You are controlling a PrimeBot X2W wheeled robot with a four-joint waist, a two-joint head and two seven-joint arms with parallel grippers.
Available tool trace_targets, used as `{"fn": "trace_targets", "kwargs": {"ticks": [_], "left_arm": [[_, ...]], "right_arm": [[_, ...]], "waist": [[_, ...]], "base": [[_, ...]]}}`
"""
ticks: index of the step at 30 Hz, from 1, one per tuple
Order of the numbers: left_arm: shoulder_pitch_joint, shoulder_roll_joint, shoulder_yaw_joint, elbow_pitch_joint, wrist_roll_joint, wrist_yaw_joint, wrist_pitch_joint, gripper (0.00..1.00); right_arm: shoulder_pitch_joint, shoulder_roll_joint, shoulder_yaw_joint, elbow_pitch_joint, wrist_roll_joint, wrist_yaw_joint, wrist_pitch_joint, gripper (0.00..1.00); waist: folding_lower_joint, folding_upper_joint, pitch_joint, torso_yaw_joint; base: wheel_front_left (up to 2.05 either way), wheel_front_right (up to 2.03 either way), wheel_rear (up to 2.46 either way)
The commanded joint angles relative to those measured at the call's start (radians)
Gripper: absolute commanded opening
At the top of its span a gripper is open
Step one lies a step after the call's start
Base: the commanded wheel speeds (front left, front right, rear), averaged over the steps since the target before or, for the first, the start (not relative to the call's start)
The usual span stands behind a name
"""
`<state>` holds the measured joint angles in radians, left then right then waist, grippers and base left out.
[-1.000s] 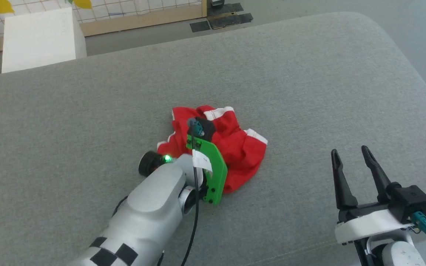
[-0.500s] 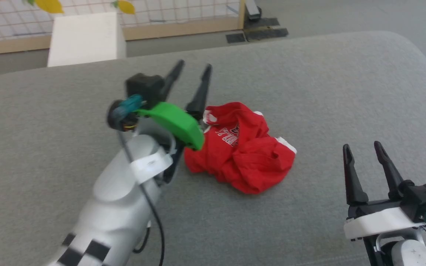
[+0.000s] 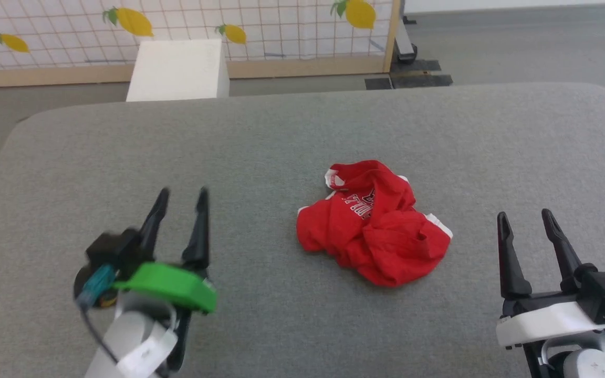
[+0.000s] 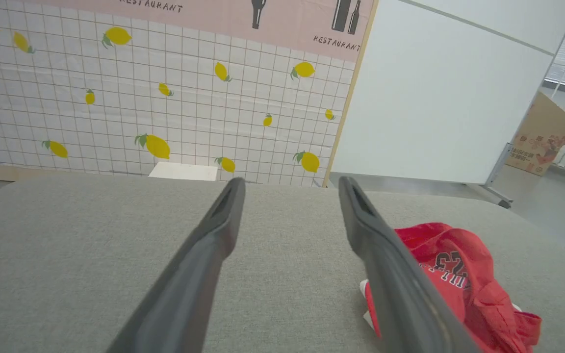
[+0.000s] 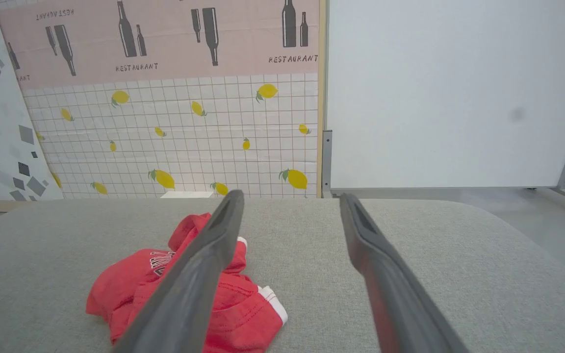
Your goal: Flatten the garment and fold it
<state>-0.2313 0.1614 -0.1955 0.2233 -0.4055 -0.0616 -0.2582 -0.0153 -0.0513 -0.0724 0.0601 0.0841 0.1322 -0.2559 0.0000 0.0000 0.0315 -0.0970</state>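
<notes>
1. The left pincer [image 3: 183, 192], near left, has its fingers apart and empty. The right pincer [image 3: 523, 213], near right, is likewise apart.
2. The garment [image 3: 373, 228] lies bunched between them on the grey tabletop [image 3: 260, 136], touching neither.
3. Risk: a grab into the heap may pinch several layers, so it lifts as a lump rather than spreading.
4. The garment sits in no container. I cannot tell whether the far white block [image 3: 179, 71] is one.

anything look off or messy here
The red shirt lies crumpled in a heap on the grey cushion, print creased, not flat. The left gripper and right gripper, both open, sit clear of it. Nothing else stands out.
</notes>
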Motion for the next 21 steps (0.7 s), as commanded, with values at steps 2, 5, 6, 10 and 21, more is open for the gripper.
{"fn": "trace_targets", "kwargs": {"ticks": [2, 5, 6, 10, 21], "left_arm": [[0.065, -0.015, 0.049, -0.029, 0.036, -0.008, -0.003, 1.0], [0.129, -0.036, 0.098, -0.053, 0.068, -0.013, -0.003, 1.0], [0.149, -0.044, 0.113, -0.062, 0.079, -0.017, -0.003, 1.0], [0.203, -0.069, 0.148, -0.077, 0.109, -0.031, -0.003, 1.0], [0.22, -0.101, 0.184, -0.084, 0.147, -0.055, -0.004, 1.0]], "right_arm": [[0.02, 0.001, -0.001, 0.003, -0.007, -0.002, -0.006, 1.0], [0.027, 0.001, -0.001, 0.008, -0.007, -0.002, -0.006, 1.0], [0.03, 0.001, -0.001, 0.01, -0.008, -0.002, -0.006, 1.0], [0.036, 0.001, 0.003, 0.016, -0.011, -0.002, -0.006, 1.0], [0.031, 0.001, 0.007, 0.022, -0.01, -0.002, -0.006, 1.0]], "waist": [[0.0, 0.0, -0.015, 0.013], [0.0, 0.0, -0.021, 0.017], [0.0, 0.0, -0.023, 0.018], [0.0, 0.0, -0.023, 0.02], [0.0, 0.0, -0.012, 0.02]], "base": [[0.0, 0.0, 0.0], [0.0, 0.0, 0.0], [0.0, 0.0, 0.0], [0.0, 0.0, 0.0], [0.0, 0.0, 0.0]]}}
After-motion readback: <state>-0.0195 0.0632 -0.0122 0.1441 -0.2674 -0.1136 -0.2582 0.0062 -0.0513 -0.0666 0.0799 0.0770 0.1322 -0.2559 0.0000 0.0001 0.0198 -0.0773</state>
